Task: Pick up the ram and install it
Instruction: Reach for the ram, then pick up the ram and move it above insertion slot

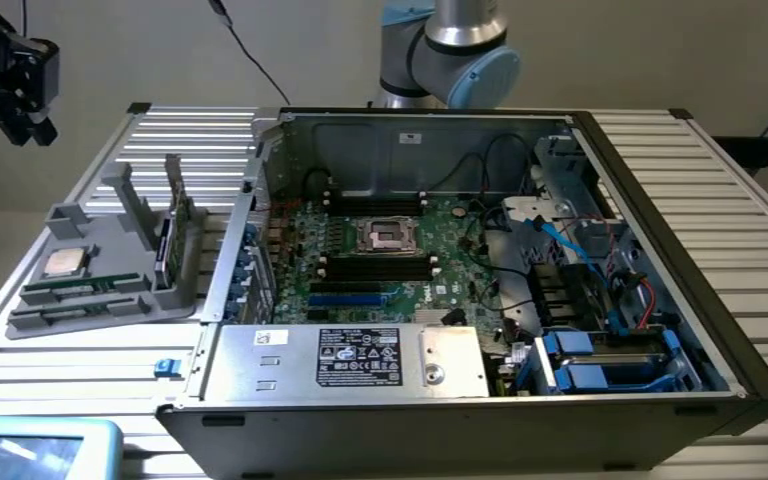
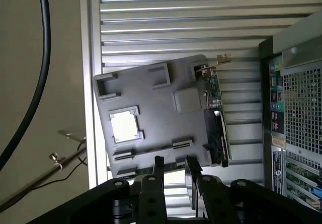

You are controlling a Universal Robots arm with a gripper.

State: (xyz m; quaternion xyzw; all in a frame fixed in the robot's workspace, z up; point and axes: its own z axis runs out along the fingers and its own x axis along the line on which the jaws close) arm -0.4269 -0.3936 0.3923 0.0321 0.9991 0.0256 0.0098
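The ram [image 1: 84, 287] sits on edge in the gray tray [image 1: 91, 225], just beside the silver chip [image 1: 64, 262], at the exterior view's left of the case [image 1: 424, 440]. The gripper [image 1: 31, 130] hangs well above it, apart, its fingers [image 2: 191, 178] part open, holding nothing.

Arm [image 1: 446, 48] stood up at 12 o'clock in the exterior view. The gripper [image 1: 27, 128] hung way out at 10 o'clock, pointing down, fingers [image 2: 192, 181] part open, empty.
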